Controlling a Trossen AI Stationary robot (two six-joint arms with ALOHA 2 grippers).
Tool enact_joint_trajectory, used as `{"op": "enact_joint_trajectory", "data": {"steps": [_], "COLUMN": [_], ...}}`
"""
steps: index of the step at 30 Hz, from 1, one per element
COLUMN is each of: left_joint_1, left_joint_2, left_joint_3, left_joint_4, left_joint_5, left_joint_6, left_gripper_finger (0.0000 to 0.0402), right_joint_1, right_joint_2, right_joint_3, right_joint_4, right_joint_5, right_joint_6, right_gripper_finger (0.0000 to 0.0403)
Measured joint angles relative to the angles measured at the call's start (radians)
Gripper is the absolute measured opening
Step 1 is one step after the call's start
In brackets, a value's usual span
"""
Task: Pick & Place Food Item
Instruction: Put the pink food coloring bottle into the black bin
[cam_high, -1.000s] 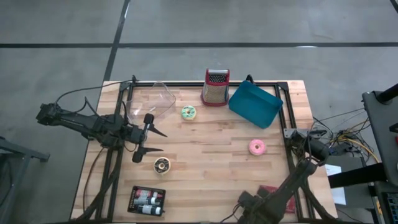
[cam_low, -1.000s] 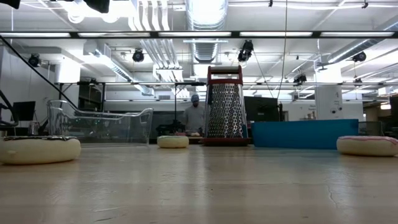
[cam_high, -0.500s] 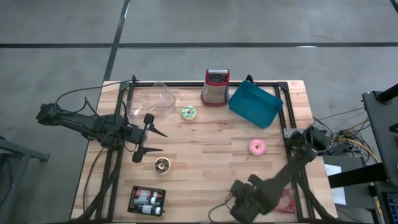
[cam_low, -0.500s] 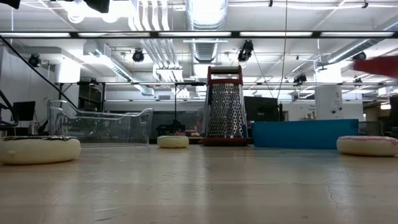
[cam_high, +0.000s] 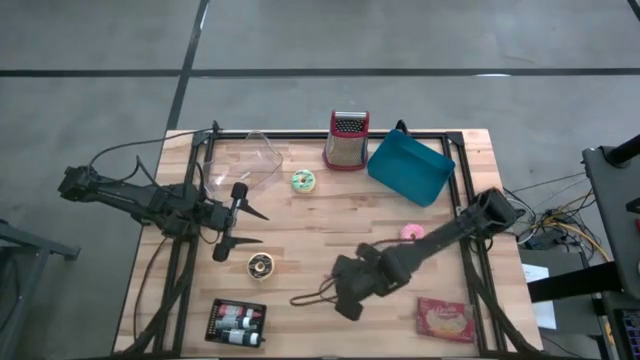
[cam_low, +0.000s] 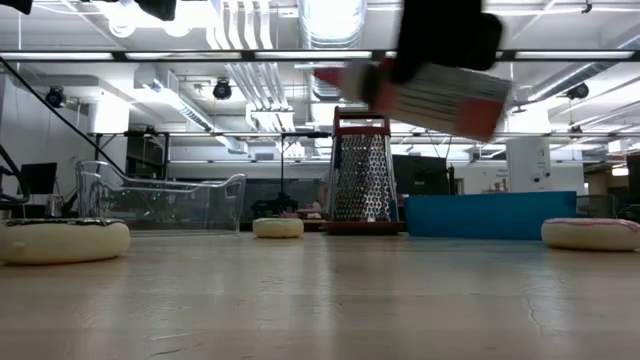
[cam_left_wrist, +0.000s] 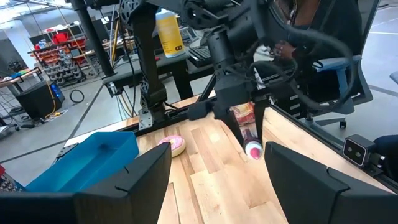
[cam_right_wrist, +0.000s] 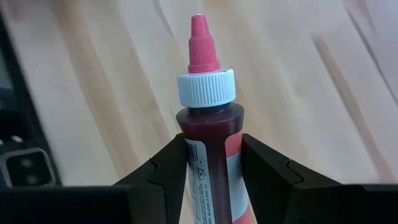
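Observation:
My right gripper (cam_right_wrist: 211, 171) is shut on a small bottle (cam_right_wrist: 210, 134) of dark red liquid with a white cap and a pink nozzle. It hangs over the table's near middle (cam_high: 318, 295), and the bottle also shows high up in the low view (cam_low: 432, 95) and in the left wrist view (cam_left_wrist: 251, 147). My left gripper (cam_high: 252, 226) is open and empty at the table's left. A chocolate donut (cam_high: 260, 264), a green donut (cam_high: 303, 181) and a pink donut (cam_high: 412, 234) lie flat on the table. My right gripper pinches the bottle's body (cam_right_wrist: 210, 163) between its two fingers (cam_right_wrist: 169, 171), just below the white cap. The bottle lies along the fingers, and its cap and nozzle (cam_right_wrist: 200, 53) stick out past the fingertips. It is lifted clear of the table.
A blue bin (cam_high: 410, 168), a metal grater (cam_high: 346, 140) and a clear container (cam_high: 245, 160) stand along the far edge. A black box with small bottles (cam_high: 236, 321) sits near left. A red packet (cam_high: 445, 318) lies near right.
My right gripper has swung with the bottle from the table's near right corner toward its near middle, rising into the low view from the right. Its move has uncovered the red packet. My left arm has kept still.

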Motion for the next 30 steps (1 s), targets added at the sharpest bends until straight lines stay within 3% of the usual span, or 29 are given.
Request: {"op": "enact_joint_trajectory", "data": {"steps": [16,23,30], "left_joint_1": [0.0,0.0,0.0], "left_joint_2": [0.0,0.001,0.006], "left_joint_3": [0.0,0.0,0.0], "left_joint_4": [0.0,-0.004,-0.005], "left_joint_5": [0.0,0.0,0.0], "left_joint_6": [0.0,0.0,0.0], "left_gripper_finger": [0.0264,0.0264,0.0264], "right_joint_1": [-0.066,-0.073,-0.075], "right_joint_2": [0.003,0.069,0.085], "right_joint_3": [0.02,0.018,0.018], "right_joint_4": [0.24,0.34,0.398], "right_joint_5": [0.0,0.079,0.107], "right_joint_6": [-0.33,-0.499,-0.496], "right_gripper_finger": [0.0132,0.0132,0.0132]}}
